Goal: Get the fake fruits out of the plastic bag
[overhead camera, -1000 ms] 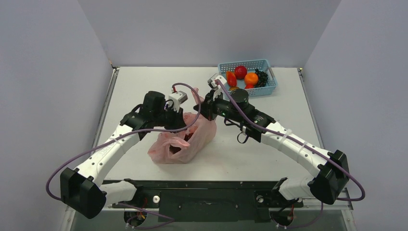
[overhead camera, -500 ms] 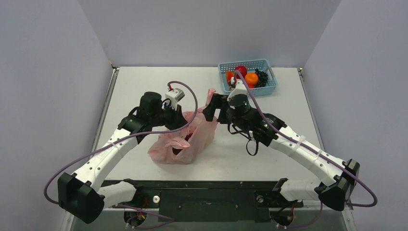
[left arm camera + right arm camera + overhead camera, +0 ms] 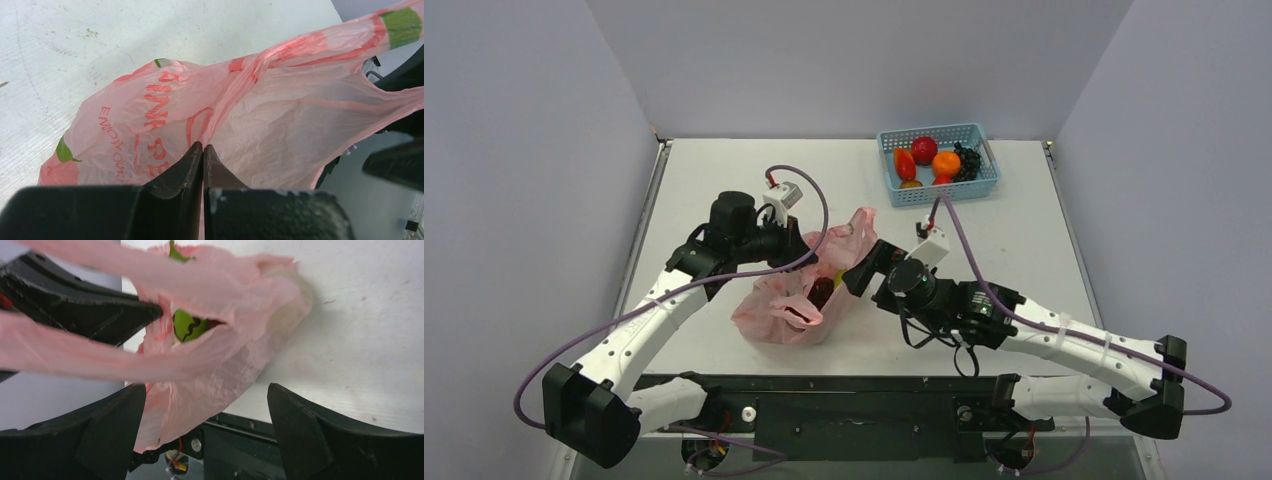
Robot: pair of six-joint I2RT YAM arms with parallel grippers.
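bag check: plastic bag [image 3: 804, 300] lies crumpled on the table [image 3: 724, 180] between the two arms, mouth turned toward the right arm. left gripper [image 3: 202, 149] is fully closed, fingertips pinching the pink film at the bag's upper edge and holding it lifted. right gripper [image 3: 206, 390] is spread wide with nothing in it, sitting just in front of the bag mouth; can't tell if it touches the film. green fruit [image 3: 189, 325] shows inside the opening, dark fruit [image 3: 822, 291] next to it seen from above. blue basket [image 3: 939, 190] sits at the far right, well apart from the bag, holding a red fruit [image 3: 924, 149], an orange fruit [image 3: 945, 162] and a dark grape bunch [image 3: 967, 163].
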